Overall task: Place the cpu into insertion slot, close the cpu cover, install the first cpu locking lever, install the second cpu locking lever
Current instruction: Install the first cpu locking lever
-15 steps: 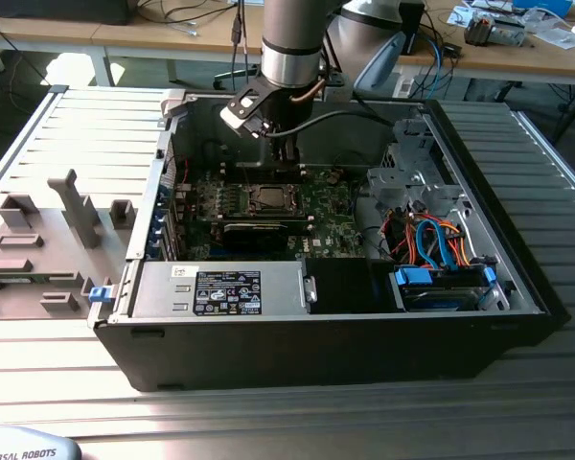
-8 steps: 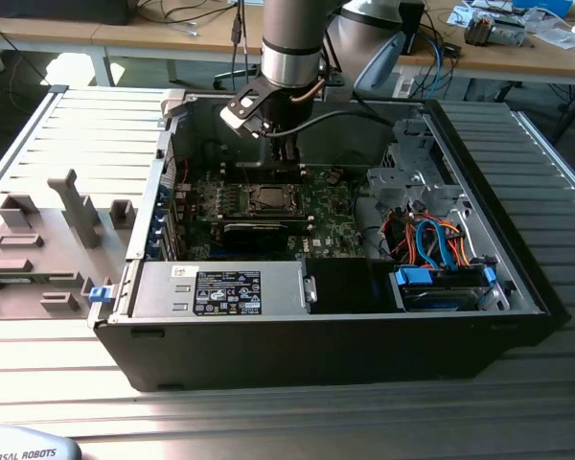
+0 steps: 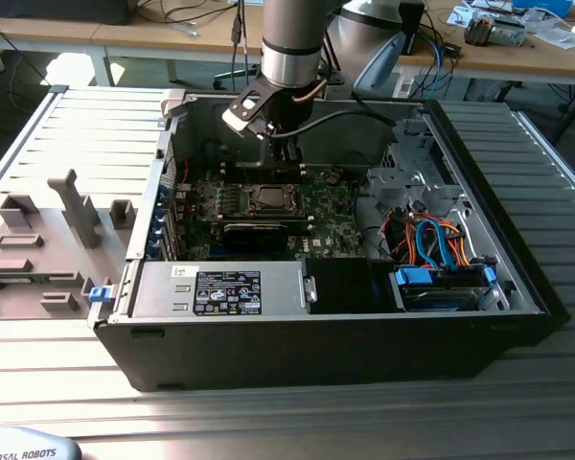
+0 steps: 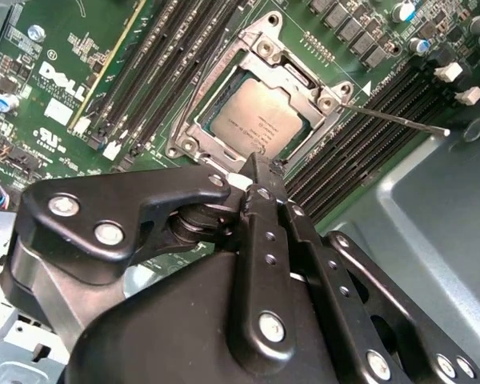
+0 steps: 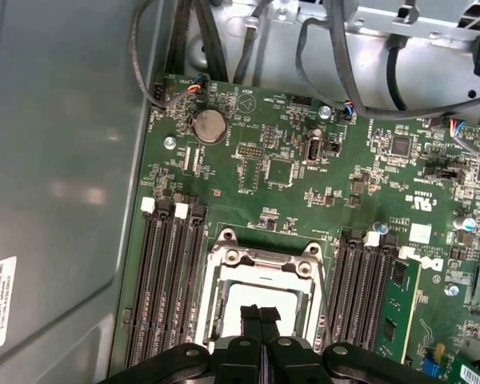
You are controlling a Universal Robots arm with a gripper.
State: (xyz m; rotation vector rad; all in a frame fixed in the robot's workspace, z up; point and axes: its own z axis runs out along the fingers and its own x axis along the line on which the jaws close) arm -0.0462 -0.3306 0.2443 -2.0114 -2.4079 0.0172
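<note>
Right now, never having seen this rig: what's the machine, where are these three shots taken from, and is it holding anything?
One robot arm with a gripper reaches into an open computer case lying on a slatted metal table. The exterior view comes from a camera off the arm. Both wrist views ride on the arm and look past the gripper at the green motherboard. The cpu sits in its socket, with the cpu cover lying flat around it. The gripper is shut, close to the socket's edge, and holds nothing that shows. Grey fixtures stand on the table at the exterior view's left.
</note>
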